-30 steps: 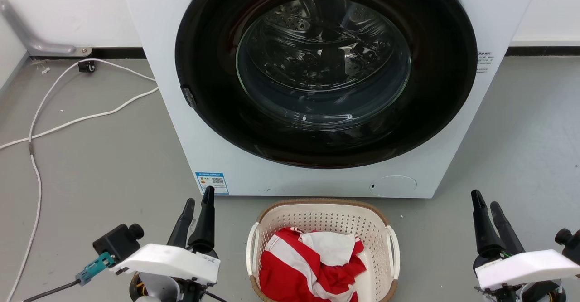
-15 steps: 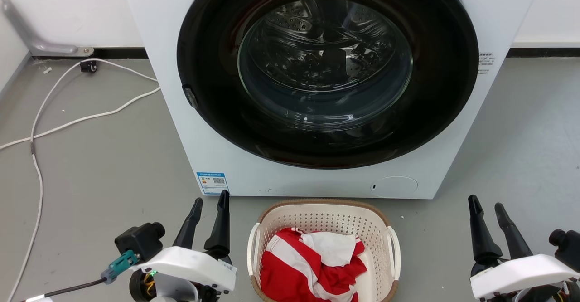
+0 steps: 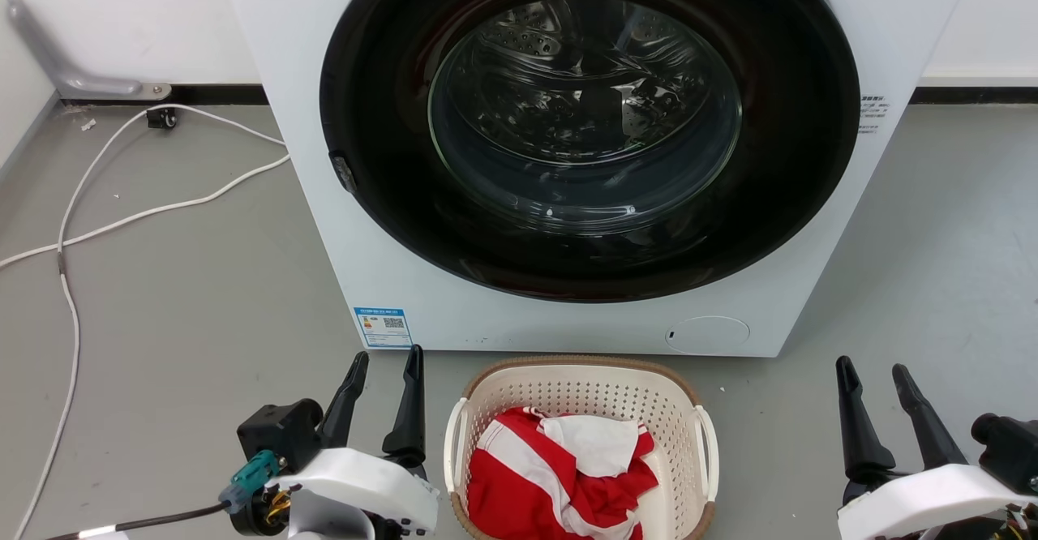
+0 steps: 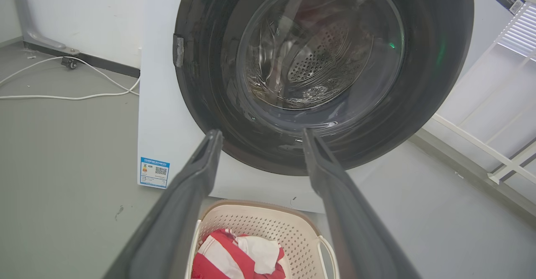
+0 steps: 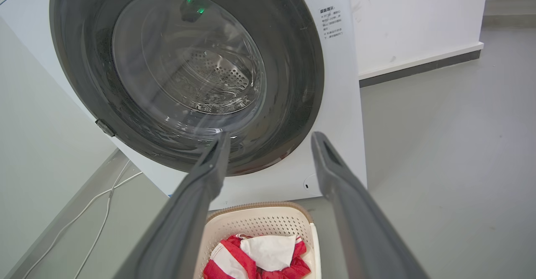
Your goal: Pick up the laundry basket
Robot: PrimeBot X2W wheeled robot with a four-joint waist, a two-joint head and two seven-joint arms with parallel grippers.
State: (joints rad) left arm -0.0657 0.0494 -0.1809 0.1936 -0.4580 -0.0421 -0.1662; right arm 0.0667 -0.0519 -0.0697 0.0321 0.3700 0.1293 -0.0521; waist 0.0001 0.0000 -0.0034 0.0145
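Centrally, laundry basket (image 3: 584,390) sits on grey floor (image 3: 203,297), just in front of washing machine (image 3: 389,280), between both hands. Basket spec: cream plastic, rounded-rect., perforated walls, brown woven-look rim, white loop handle (image 3: 451,443) each side. Contents: crumpled red/white striped cloth (image 3: 551,475). Machine: white housing, round dark door w/ glass, perforated metal drum behind. Status, left hand (image 3: 388,353): fingers apart, empty, near basket's left side, no contact. Status, right hand (image 3: 871,363): fingers apart, empty, well clear of basket's right side.
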